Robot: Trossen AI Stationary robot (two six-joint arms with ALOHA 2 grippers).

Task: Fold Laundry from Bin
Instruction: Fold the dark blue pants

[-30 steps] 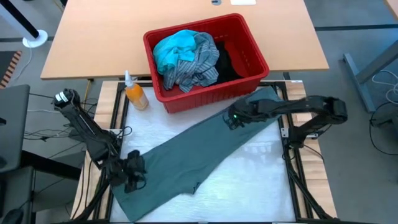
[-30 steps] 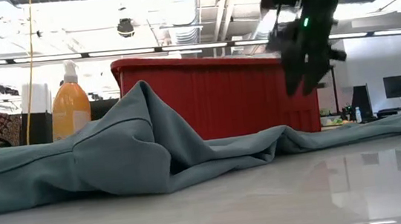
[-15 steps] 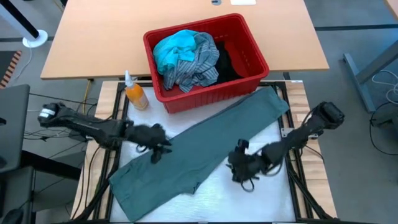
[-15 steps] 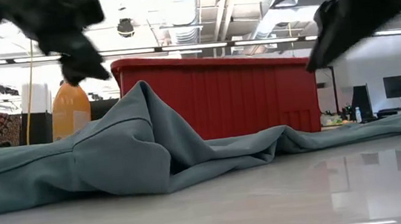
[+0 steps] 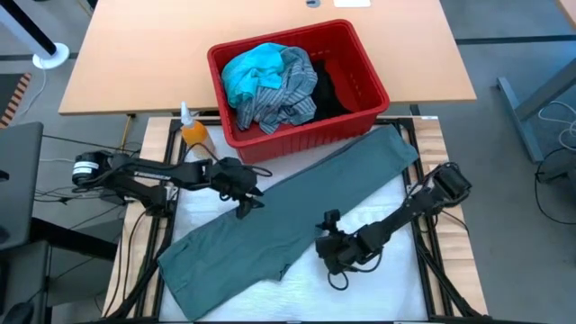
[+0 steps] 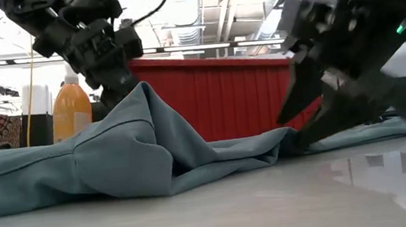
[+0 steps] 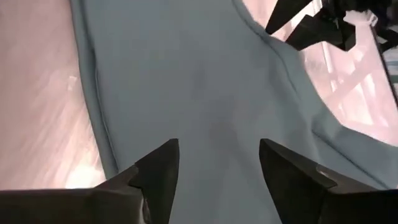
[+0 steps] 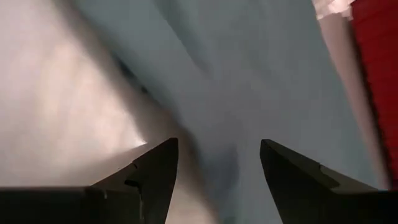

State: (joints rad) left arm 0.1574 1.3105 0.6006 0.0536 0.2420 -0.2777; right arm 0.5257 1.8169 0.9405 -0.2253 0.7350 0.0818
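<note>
While the long grey-green cloth garment (image 5: 288, 216) lies stretched diagonally on the white table (image 5: 396, 288), just in front of the red slotted plastic bin (image 5: 270, 144) holding the remaining laundry (image 5: 270, 83), I judge we're at the first fold. Next move calls for pinching opposite long edges together. My left gripper (image 5: 245, 196) hangs over the far edge, fingers half open, holding nothing. Right gripper (image 5: 329, 255) sits at the near edge, also part open, empty.
</note>
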